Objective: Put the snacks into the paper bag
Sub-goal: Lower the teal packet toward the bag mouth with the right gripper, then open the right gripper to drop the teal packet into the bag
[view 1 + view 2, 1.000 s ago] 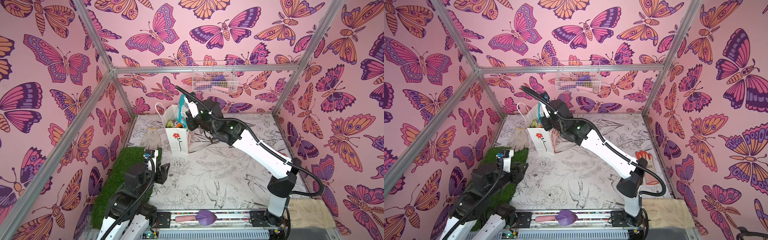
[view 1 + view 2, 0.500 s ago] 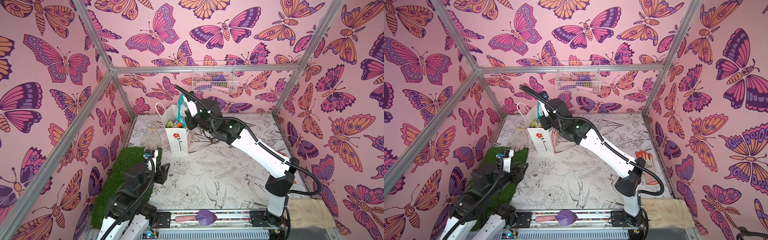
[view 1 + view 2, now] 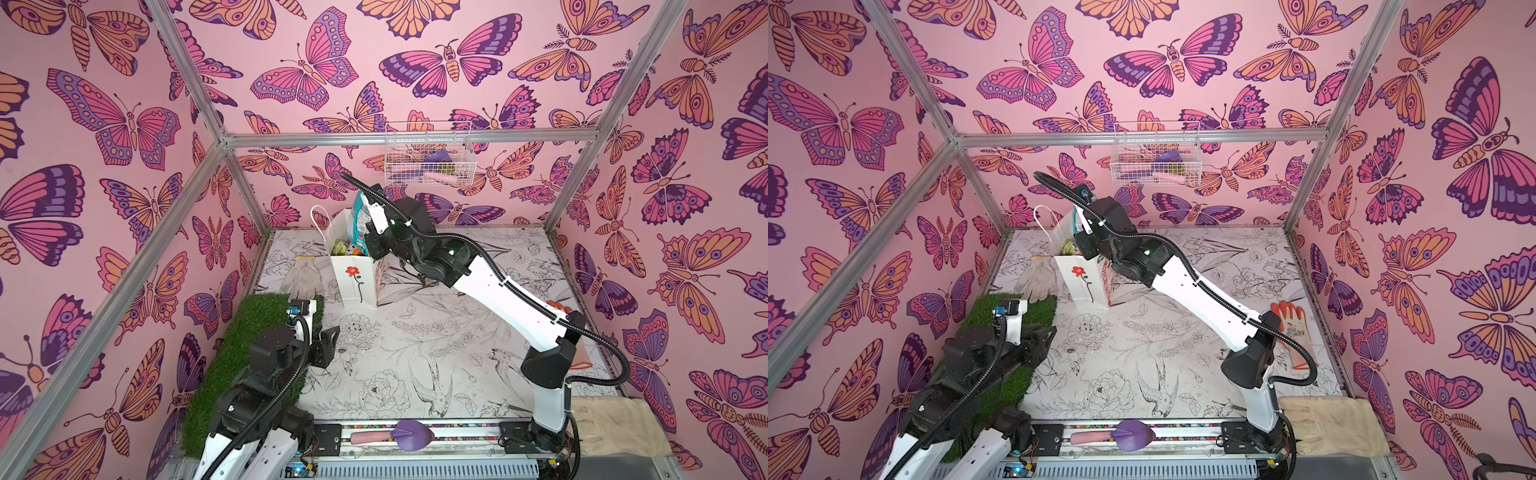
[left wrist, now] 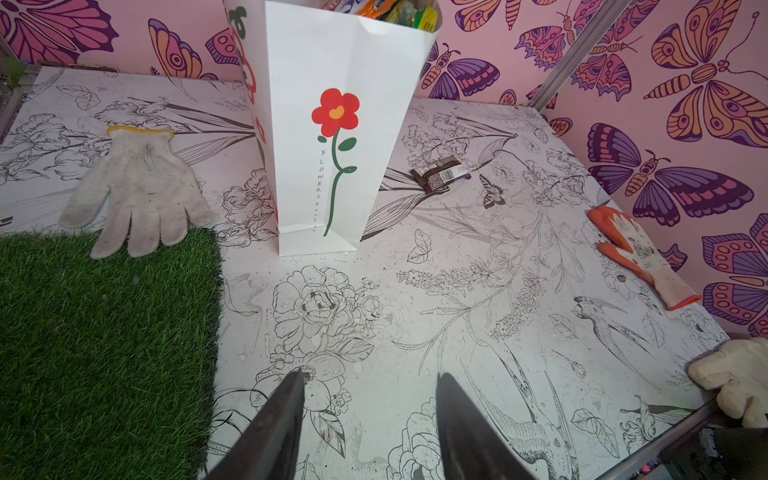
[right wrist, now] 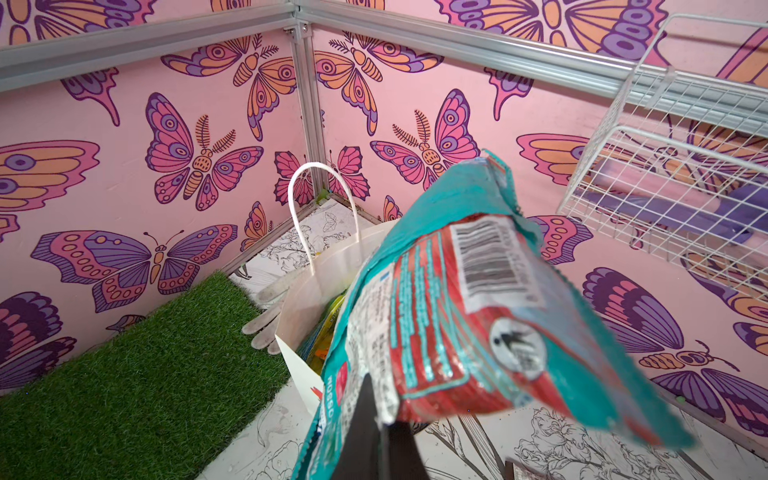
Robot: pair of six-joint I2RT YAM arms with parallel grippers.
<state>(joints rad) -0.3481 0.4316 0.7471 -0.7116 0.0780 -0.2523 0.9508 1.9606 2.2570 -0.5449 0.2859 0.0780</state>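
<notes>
The paper bag [image 3: 354, 286] [image 3: 1080, 283] [image 4: 332, 124] stands upright at the back left, white with a red flower on its side. Several snacks [image 3: 344, 248] [image 4: 399, 10] show in its open top. My right gripper [image 5: 376, 399] [image 3: 370, 237] is shut on a teal and red snack packet [image 5: 457, 311] [image 3: 358, 222], which it holds tilted just above the bag's mouth [image 5: 316, 291]. A dark brown bar [image 4: 438, 176] lies on the table beside the bag. My left gripper [image 4: 370, 376] [image 3: 328, 337] hovers well above the table near the grass mat, open and holding nothing.
A white glove [image 3: 303, 276] [image 4: 137, 187] lies left of the bag, partly on the green grass mat [image 3: 249, 353]. An orange glove [image 3: 1289, 324] [image 4: 636, 249] lies at the right. A white wire basket [image 3: 428, 160] [image 5: 673, 166] hangs on the back wall. A purple trowel [image 3: 399, 434] rests on the front rail.
My right gripper has shifted slightly over the bag with the teal packet still in it. The left arm has not moved.
</notes>
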